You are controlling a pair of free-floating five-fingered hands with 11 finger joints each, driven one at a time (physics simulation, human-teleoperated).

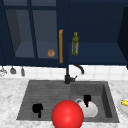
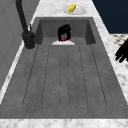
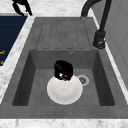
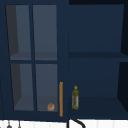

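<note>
Hand, right: over the basin at the right of the sink, fingers curled downward, set against the far rim of a white plate. In the right side view the same hand sits on the plate's back edge with a small red thing showing under the fingers; whether the fingers pinch it or merely cover it cannot be told. In the left side view the red thing shows again beneath the hand, just above the plate.

Hand, left: hanging in front of the ribbed drainer side, past the sink's front edge, fingers loosely drooping, holding nothing, well apart from the plate.

Ball, red: large, close to the front camera, seen there between the two hands.

Tap: black, behind the sink's middle.

Dish with a yellow item: on the table right of the sink.

Bottle: on the open cabinet shelf above.
</note>
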